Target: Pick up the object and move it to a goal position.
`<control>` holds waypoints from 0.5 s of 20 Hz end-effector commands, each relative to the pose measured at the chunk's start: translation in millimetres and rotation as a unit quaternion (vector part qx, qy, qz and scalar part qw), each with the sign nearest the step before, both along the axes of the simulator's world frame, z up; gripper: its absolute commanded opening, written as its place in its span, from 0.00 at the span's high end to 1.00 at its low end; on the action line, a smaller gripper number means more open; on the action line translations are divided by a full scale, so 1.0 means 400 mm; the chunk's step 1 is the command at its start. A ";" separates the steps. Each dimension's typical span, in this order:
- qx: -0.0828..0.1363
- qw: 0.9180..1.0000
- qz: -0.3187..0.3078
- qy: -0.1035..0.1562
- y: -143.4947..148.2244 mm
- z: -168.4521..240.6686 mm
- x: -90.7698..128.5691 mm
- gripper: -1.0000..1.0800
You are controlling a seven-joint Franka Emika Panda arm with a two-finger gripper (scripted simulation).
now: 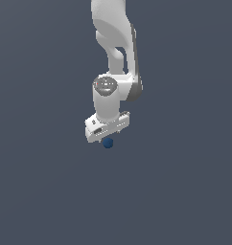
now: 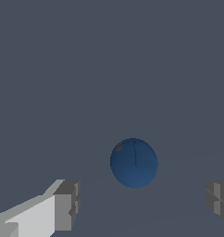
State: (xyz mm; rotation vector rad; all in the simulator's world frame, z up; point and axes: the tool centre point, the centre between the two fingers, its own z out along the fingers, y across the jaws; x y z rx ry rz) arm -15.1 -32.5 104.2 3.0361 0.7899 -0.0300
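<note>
Ball (image 1: 108, 142), dark blue and tiny, sits just under the white pincer (image 1: 107, 136) in the exterior view, on a plain grey surface. In the wrist view the ball (image 2: 133, 162) lies between the two grey fingertips (image 2: 67, 203), touching neither, and nearer the one with the white finger behind it than the other at the far edge. The pincer (image 2: 141, 203) is released, its jaws spread wide with clear gaps on both sides.

The main risk, as I judge it, is that the ball rolls. It is round and smooth, so if one fingertip reaches it first, it may be nudged sideways out of the gap. Closing while too high would pinch only the ball's upper curve and squeeze it out downward. No goal marker shows in either view, so the target spot cannot be judged.
</note>
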 end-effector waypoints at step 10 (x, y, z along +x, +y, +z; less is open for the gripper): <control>0.005 0.995 0.098 -0.007 -0.018 -0.050 -0.007 0.04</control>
